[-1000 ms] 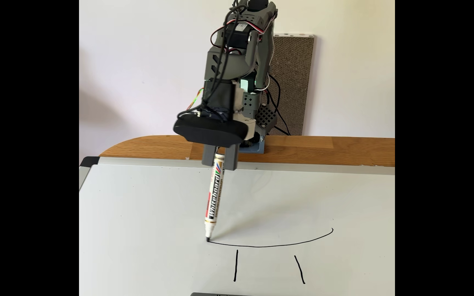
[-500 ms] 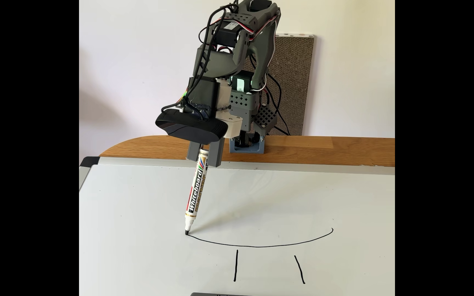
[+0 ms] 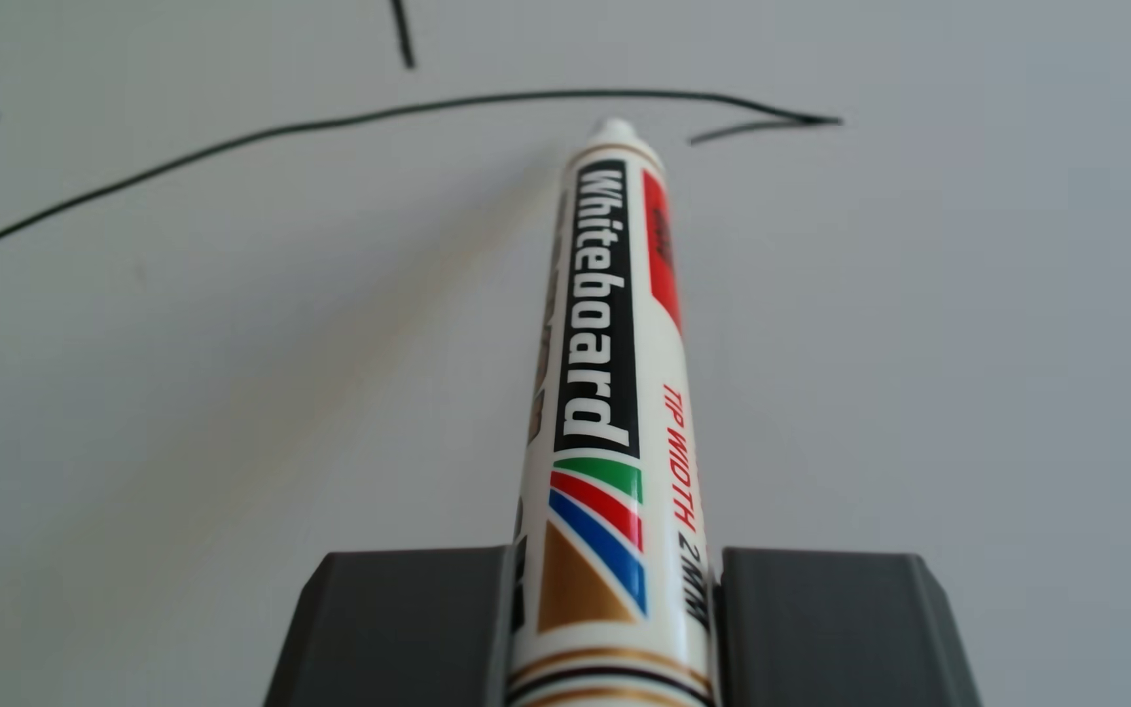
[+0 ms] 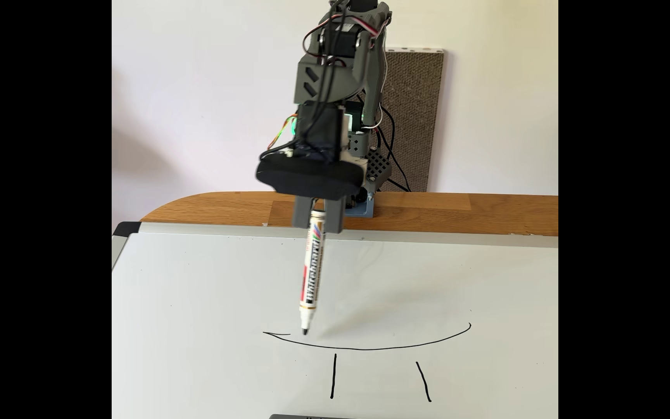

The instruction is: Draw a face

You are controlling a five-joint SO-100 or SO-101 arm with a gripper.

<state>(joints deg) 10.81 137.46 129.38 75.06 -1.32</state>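
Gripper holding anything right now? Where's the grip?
Yes: the gripper is shut on the whiteboard marker, clamped at the barrel's upper end, opposite the tip. The tip points down at the whiteboard.

fixed view: faces arm front, high | other view: close along marker (image 3: 607,381), whiteboard (image 4: 204,290) shared

grey printed arm (image 4: 327,80), black wrist camera (image 4: 309,179), black and multicoloured cables, perforated panels
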